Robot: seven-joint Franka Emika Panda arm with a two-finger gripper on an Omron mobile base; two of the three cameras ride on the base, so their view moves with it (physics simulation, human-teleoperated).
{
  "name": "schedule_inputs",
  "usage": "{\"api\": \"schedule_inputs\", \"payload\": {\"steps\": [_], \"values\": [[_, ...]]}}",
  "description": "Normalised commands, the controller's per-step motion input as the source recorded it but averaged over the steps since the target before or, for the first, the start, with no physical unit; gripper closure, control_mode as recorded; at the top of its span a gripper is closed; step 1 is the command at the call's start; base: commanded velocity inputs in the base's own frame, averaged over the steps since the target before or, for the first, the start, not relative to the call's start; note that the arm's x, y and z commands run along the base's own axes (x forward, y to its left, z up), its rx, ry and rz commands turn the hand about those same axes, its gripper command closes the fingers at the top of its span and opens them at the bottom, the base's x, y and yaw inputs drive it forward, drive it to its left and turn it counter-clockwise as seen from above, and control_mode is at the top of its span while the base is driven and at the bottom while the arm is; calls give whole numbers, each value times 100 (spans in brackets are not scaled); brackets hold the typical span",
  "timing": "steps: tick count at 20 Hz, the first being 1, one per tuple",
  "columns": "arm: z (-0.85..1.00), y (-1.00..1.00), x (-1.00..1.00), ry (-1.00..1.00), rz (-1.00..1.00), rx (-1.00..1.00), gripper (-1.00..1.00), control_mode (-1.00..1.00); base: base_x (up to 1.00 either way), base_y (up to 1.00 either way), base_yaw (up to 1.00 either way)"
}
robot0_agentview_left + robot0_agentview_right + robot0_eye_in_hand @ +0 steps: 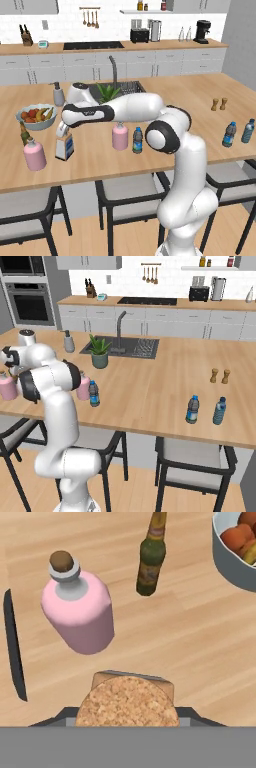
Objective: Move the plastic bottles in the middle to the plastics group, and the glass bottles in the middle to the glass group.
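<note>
My gripper [62, 131] is shut on the neck of the flat square clear bottle [65, 146], at the counter's left front. In the hand view its tan stopper [127, 704] sits between my gripper's [127, 718] tips. Just beyond stand the stout pink bottle [80, 614] [35, 155] and the thin olive-brown bottle [151, 559] [24, 134] of the glass group. The round pink bottle [120, 136] [82, 387] and the small water bottle [137, 140] [93, 393] stand together in the middle. The pair of water bottles [229, 134] [192, 409] stands far right.
A bowl of fruit [37, 116] [235, 554] stands behind the glass group. A soap dispenser [58, 94], a potted plant [107, 91] and the sink lie further back. Two small shakers [219, 104] stand at the right. Stools line the counter's front edge.
</note>
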Motion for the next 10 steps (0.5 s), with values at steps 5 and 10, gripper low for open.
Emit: {"api": "schedule_inputs", "payload": {"steps": [5,10], "values": [[0,24,7,1,4,0,100,-100,0,0,0],[0,14,0,0,2,0,100,-100,0,0,0]]}}
